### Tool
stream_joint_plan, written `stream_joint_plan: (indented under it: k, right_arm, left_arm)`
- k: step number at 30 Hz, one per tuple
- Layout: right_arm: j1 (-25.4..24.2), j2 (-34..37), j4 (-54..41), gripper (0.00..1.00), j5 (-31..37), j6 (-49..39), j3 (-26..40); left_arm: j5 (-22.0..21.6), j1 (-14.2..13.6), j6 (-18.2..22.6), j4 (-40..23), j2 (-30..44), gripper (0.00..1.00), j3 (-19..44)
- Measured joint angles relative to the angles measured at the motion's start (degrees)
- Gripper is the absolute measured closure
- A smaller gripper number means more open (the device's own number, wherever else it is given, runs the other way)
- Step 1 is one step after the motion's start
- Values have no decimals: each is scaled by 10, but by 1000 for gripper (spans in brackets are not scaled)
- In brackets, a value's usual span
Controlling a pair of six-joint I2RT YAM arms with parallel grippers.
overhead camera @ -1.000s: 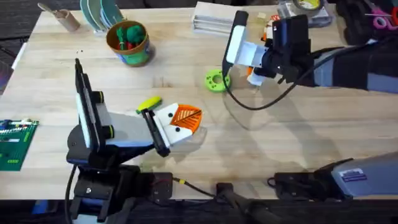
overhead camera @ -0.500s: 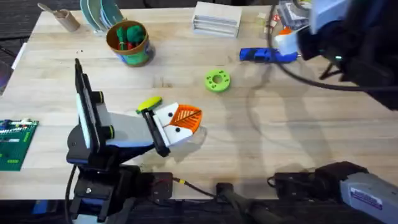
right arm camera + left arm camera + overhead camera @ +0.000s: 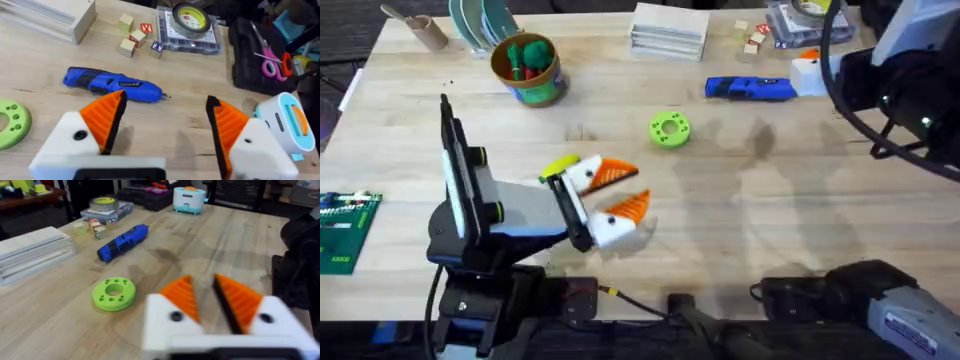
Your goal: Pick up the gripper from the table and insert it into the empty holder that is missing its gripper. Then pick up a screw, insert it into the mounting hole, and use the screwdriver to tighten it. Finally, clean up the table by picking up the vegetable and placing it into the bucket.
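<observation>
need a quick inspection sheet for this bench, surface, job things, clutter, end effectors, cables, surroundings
Surface: pale wooden table, no spills seen.
Job's things: blue screwdriver lies flat at the far right; yellow vegetable lies on the table by the left end effector; bucket stands at the far left with a green toy inside.
Clutter: green disc with holes, white box, small wooden blocks, tape roll on a clear case, circuit board.
End effectors: left end effector open, empty; right end effector open, empty.
Cables: black cable on the right arm.
Surroundings: scissors on a black case.
</observation>
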Motion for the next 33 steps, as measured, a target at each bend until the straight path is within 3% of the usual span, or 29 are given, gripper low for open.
stream_joint_plan:
  k: [3,5,15,19,25,33]
  right_arm:
    - [0,0,-2,9,0,8,0]
    - [0,0,-2,9,0,11,0]
    - [0,0,-3,10,0,18,0]
    - [0,0,-3,9,0,18,0]
    - [0,0,-2,9,0,18,0]
    - [0,1,-3,9,0,18,0]
  left_arm:
    - [0,0,0,0,0,111,0]
    - [0,0,-2,0,0,17,0]
    - [0,0,-3,2,0,9,0]
    - [-27,0,-58,-7,0,8,6]
    - [-116,0,-129,-140,0,8,98]
    - [-293,0,-155,-390,0,8,280]
